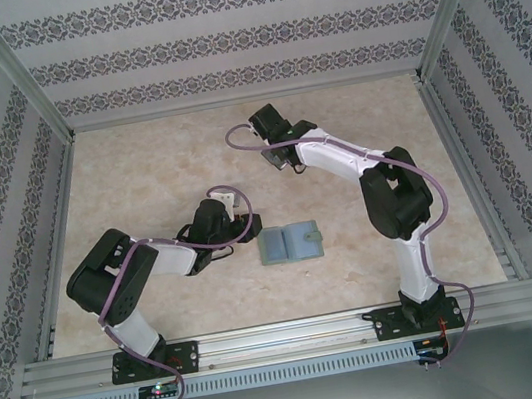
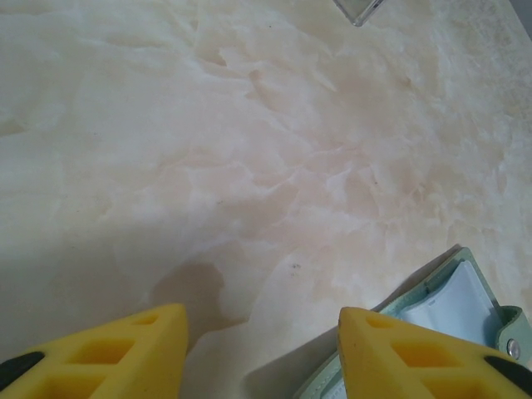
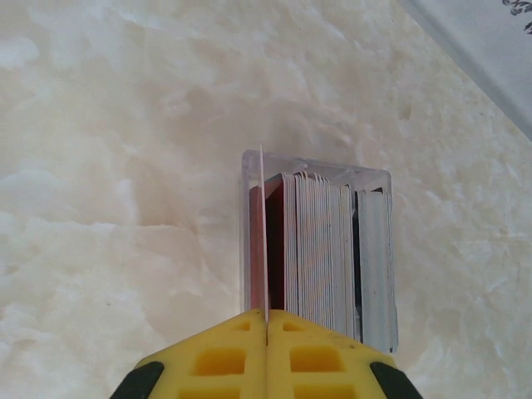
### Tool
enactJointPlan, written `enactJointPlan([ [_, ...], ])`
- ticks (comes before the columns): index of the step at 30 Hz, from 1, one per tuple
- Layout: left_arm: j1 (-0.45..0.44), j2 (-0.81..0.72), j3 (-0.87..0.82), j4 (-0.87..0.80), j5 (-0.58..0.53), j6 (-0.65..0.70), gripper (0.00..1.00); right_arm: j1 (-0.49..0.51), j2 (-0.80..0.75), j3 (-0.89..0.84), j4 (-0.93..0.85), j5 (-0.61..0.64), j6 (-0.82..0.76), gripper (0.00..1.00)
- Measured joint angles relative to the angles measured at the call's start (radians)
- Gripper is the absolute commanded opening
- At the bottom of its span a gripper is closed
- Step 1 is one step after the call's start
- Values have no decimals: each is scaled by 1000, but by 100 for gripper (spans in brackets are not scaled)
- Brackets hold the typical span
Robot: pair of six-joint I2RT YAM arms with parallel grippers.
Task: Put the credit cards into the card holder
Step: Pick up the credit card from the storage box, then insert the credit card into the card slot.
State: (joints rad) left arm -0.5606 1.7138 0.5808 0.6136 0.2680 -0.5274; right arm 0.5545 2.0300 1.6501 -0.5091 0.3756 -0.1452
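Toward far edge of worktop: right pincer (image 3: 266, 320) pinches upright credit card (image 3: 263, 216); card holder (image 1: 290, 243) lies nearward, beside spread left pincer (image 2: 262, 322).

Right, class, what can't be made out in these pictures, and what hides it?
1. Right wrist view: the credit cards stand edge-on in the clear box; faces and count unreadable.
2. Same view: the right gripper pinches one card edge-on; its face is hidden.
3. Left wrist view: the card holder is cut off by the frame's edges and a yellow finger.
4. Top view: its pockets are too small to read.
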Motion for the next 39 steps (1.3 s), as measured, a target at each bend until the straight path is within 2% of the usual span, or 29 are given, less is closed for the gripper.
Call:
enactJointPlan([
  [5,0,-20,-3,-4,14,-12,51,0,-97,-60,1,-68,65,0],
  [9,0,-88,14,-113,41,-32,50,0,-229,-156,13,-146,132,0],
  [16,-1,-280,50,-393,47,-61,52,5,-595,-537,90,-357,284,0],
  [21,-16,-304,55,-549,74,-76,52,-27,-775,-785,151,-617,392,0],
  [26,-66,-218,111,-668,101,-79,50,-122,-791,-962,237,-885,521,0],
  [32,-106,-154,157,-724,110,-86,37,-197,-726,-1073,348,-1110,621,0],
  [35,-107,-154,158,-744,87,-98,30,-215,-674,-1088,392,-1181,648,0],
  [39,-107,-154,158,-753,68,-111,26,-219,-615,-1088,430,-1233,665,0],
])
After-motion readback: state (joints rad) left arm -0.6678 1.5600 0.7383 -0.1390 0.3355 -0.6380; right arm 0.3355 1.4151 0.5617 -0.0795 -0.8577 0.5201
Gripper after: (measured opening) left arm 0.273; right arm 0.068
